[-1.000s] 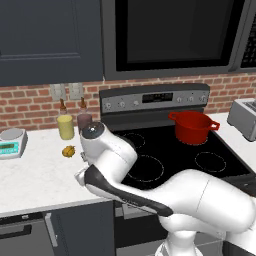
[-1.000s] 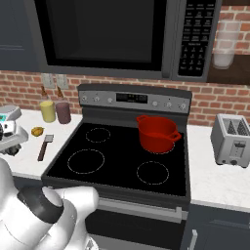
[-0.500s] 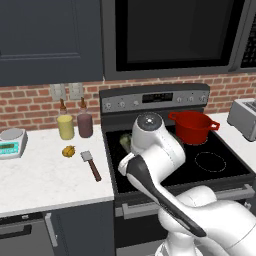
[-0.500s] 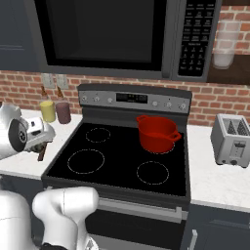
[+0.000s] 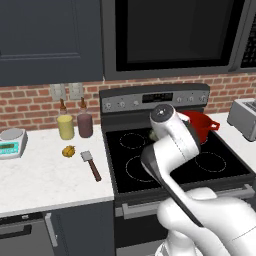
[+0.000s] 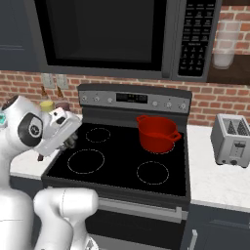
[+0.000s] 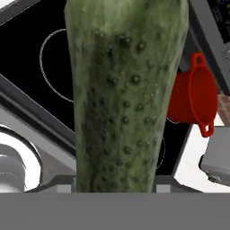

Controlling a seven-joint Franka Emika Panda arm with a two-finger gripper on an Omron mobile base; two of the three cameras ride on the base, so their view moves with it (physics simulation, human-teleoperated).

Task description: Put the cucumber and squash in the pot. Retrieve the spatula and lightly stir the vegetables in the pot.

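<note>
Rising straight out from between the jaws, the cucumber (image 7: pixel 128 99) runs lengthwise along the hand view. Jaws part-closed, clamped on it, over the stove (image 6: pixel 122 161); pot (image 6: pixel 156 133) stands apart on the back right burner.

The cucumber (image 7: pixel 126 94) sits between the fingertips and runs off the top edge; the arm covers part of the pot (image 5: pixel 202 125)

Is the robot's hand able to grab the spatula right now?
Probably not yet. The gripper is already shut on the cucumber over the stove, while the spatula lies on the counter off to the side.
</note>
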